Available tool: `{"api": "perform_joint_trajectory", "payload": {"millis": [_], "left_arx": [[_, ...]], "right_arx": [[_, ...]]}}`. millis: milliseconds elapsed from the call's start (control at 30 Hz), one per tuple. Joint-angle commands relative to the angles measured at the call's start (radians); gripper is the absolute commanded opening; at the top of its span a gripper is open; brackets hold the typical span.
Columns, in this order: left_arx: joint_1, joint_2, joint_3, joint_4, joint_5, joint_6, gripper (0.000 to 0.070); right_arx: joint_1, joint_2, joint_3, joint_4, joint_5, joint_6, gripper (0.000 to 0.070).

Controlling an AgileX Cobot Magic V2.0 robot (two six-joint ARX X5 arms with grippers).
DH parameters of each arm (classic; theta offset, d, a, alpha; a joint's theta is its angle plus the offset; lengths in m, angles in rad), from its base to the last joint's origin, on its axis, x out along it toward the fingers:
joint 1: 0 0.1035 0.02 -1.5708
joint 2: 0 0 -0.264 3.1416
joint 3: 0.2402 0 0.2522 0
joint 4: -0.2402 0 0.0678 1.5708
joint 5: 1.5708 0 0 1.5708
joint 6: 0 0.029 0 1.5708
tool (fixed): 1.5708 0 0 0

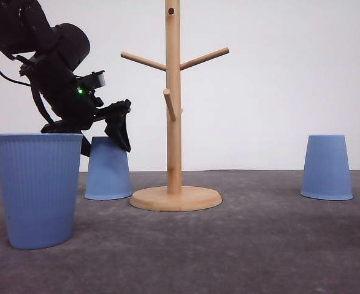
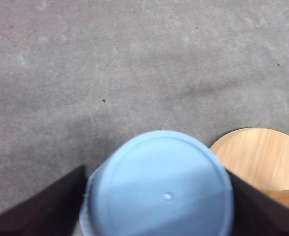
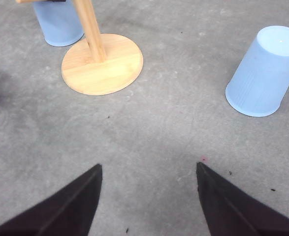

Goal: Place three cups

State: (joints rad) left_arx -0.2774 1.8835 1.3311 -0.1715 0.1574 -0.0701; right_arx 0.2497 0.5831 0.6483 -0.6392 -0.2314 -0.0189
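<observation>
Left of the wooden peg stand [image 1: 174,110], past the upright cup [image 1: 37,188], your left gripper [image 1: 109,131] straddles the inverted cup [image 1: 108,171] (whether clamped, I cannot tell), so squeeze, then lift; right of the stand the third cup [image 1: 327,166] waits, your right gripper [image 3: 149,201] spread empty.

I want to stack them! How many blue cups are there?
3 light-blue ribbed plastic cups: one upright near the front left, one upside down between the left gripper's fingers, one upside down far right.
</observation>
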Motion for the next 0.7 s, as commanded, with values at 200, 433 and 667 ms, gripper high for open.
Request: {"api": "perform_joint_trajectory", "payload": {"millis": [200, 433, 667], "left_arx": [[-0.006, 0.014, 0.023, -0.019, 0.007, -0.002, 0.0348], [0.007, -0.002, 0.048, -0.086, 0.006, -0.017, 0.0348], [0.061, -0.068, 0.055, -0.123, 0.018, -0.082, 0.0348]], "right_arx": [[0.004, 0.003, 0.019, 0.01, 0.004, 0.008, 0.0384], [0.004, 0.003, 0.019, 0.01, 0.004, 0.008, 0.0384], [0.004, 0.003, 0.019, 0.01, 0.004, 0.008, 0.0385]]}}
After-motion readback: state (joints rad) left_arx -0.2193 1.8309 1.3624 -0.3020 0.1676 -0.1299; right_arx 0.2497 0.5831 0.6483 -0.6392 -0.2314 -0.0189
